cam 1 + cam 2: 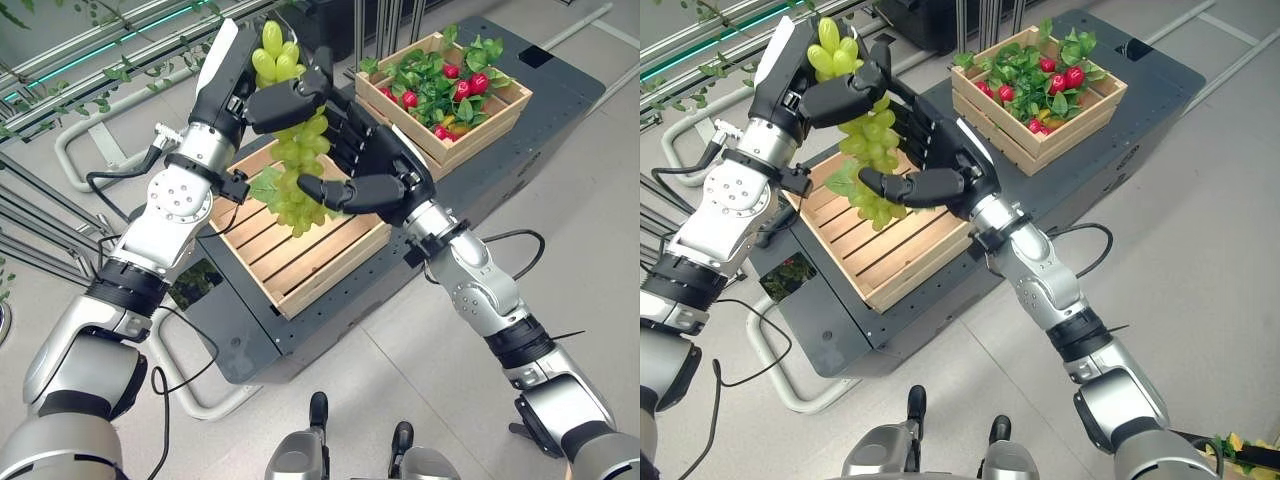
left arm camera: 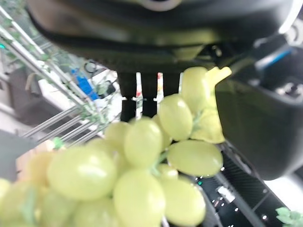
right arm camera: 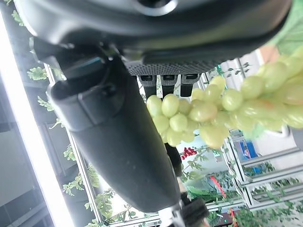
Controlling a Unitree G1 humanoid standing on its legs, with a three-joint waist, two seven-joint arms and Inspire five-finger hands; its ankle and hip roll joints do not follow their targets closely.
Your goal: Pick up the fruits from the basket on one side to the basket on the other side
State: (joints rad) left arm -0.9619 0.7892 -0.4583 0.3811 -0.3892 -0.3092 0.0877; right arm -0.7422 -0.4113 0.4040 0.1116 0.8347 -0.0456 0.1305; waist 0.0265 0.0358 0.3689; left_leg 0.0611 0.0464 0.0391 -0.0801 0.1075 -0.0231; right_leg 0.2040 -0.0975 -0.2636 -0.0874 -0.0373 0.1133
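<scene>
A long bunch of green grapes hangs in the air over an empty wooden slat crate. My left hand is shut on the top of the bunch, fingers and thumb curled round it. My right hand is open right beside the hanging grapes, fingers straight behind them and the thumb reaching across the lower part. A second wooden crate at the back right holds red fruits among green leaves.
Both crates stand on a dark low platform with grey floor around it. Metal rails and leafy plants run along the far left. The space between the two crates is narrow.
</scene>
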